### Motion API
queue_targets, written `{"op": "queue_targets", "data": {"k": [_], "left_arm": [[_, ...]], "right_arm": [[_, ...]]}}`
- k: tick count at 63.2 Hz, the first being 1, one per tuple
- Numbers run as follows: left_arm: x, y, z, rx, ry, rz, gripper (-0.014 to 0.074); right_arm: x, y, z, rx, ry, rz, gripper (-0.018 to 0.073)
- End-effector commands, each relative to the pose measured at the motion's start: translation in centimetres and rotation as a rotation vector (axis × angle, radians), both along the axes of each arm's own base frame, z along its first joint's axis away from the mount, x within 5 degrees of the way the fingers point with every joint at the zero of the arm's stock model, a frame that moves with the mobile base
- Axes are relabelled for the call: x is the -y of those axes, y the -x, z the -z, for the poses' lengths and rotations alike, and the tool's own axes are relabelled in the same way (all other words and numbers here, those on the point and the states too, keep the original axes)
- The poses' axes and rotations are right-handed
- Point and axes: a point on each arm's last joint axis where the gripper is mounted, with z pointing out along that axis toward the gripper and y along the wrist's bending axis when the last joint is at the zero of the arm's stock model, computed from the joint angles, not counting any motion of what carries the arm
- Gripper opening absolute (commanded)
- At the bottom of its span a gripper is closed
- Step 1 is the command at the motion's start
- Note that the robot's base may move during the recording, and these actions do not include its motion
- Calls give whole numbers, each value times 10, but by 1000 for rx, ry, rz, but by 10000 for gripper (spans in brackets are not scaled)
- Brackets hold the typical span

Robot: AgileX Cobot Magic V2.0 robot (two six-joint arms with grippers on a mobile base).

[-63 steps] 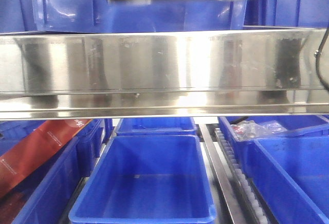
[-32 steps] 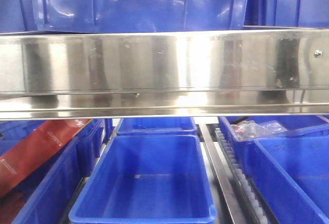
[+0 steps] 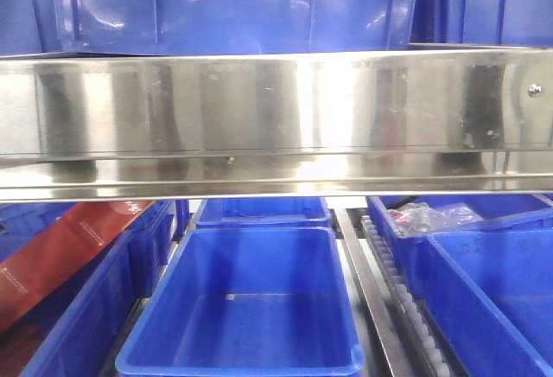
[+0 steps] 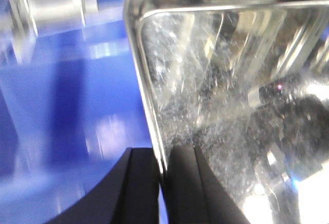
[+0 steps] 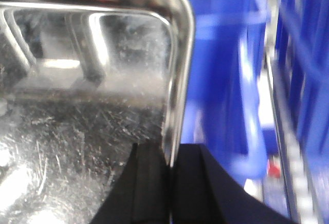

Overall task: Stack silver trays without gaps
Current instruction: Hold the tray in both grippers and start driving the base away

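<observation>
In the left wrist view a shiny silver tray (image 4: 216,80) fills the right side, and my left gripper (image 4: 162,175) is shut on its left rim, one finger inside the tray and one outside. The right wrist view shows a silver tray (image 5: 92,106) on the left, its right rim pinched by my shut right gripper (image 5: 169,172). Blue bin walls lie behind the tray in both wrist views. The front view shows neither a tray nor a gripper.
A long steel beam (image 3: 276,118) crosses the front view. Deep blue bins stand above it (image 3: 233,5) and below it (image 3: 251,308). A red carton (image 3: 60,256) leans at the lower left. A roller rail (image 3: 389,290) runs between the lower bins.
Two seconds ago a tray's underside showed at the top of the front view; it has gone up out of that view. Nothing else there has moved.
</observation>
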Motion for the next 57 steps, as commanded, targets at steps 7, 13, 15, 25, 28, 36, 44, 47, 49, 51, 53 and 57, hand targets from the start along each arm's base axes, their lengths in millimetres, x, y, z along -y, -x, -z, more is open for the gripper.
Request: {"op": "queue_targets", "data": {"k": [7,13,15,25,28,36,44,47,49,51,53,57], "left_arm": [[2,8,-16,94,44,44,11],[2,8,-16,94,44,44,11],[2,8,-16,94,44,44,11],[2,8,-16,94,44,44,11],[2,8,-16,94,44,44,11],[2,8,-16,94,44,44,11],[2,8,-16,94,44,44,11],[2,8,-16,94,44,44,11],[2,8,-16,94,44,44,11],[2,8,-16,94,44,44,11],[2,8,-16,94,44,44,11],[2,8,-16,94,44,44,11]], "right_arm": [[-1,6,-19,117,-14,-4,-81],[-1,6,-19,117,-14,-4,-81],[-1,6,-19,117,-14,-4,-81],[-1,6,-19,119,-15,-3,-81],[-1,6,-19,119,-15,-3,-81],[-1,6,-19,119,-15,-3,-81],[-1,6,-19,119,-15,-3,-81],[-1,6,-19,119,-15,-3,-81],[-1,6,-19,119,-15,-3,-81],[-1,6,-19,119,-15,-3,-81],[-1,6,-19,119,-15,-3,-81],[-1,6,-19,119,-15,-3,-81]]}}
